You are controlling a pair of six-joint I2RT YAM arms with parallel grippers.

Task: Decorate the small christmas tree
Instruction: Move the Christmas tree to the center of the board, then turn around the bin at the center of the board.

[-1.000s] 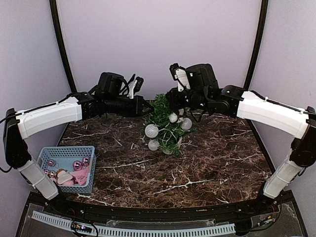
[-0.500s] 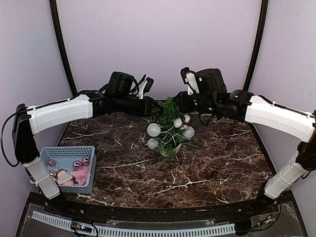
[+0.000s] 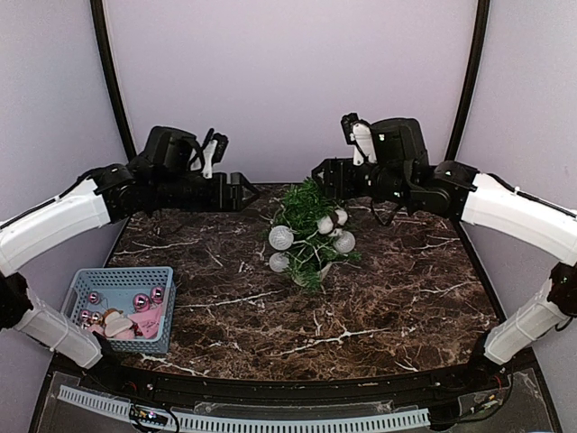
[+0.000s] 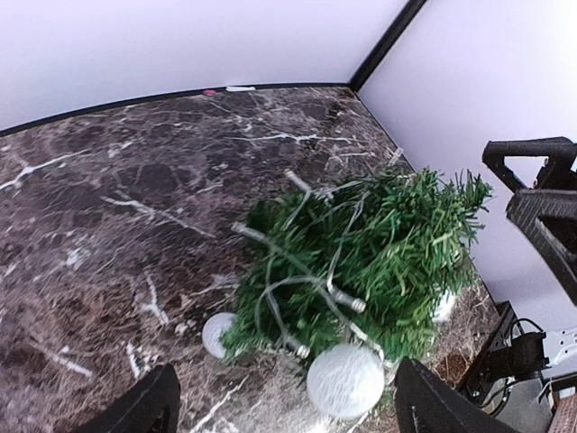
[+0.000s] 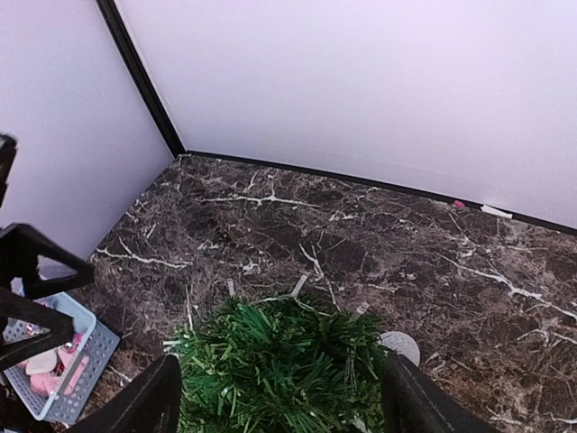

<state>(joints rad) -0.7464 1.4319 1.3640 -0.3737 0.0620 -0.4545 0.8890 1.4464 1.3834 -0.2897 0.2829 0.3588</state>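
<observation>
Top external shows the left gripper (image 3: 243, 191) spread wide and empty just left of the small christmas tree (image 3: 306, 230). The right gripper (image 3: 318, 173) is equally wide and empty beside the treetop, and the tree sits toward the back of the marble table (image 3: 406, 307). Several white baubles (image 3: 279, 238) already hang on it, so decorating looks partly done, while pink baubles (image 3: 141, 301) lie unhung in the blue basket (image 3: 117, 275) at the near left.
</observation>
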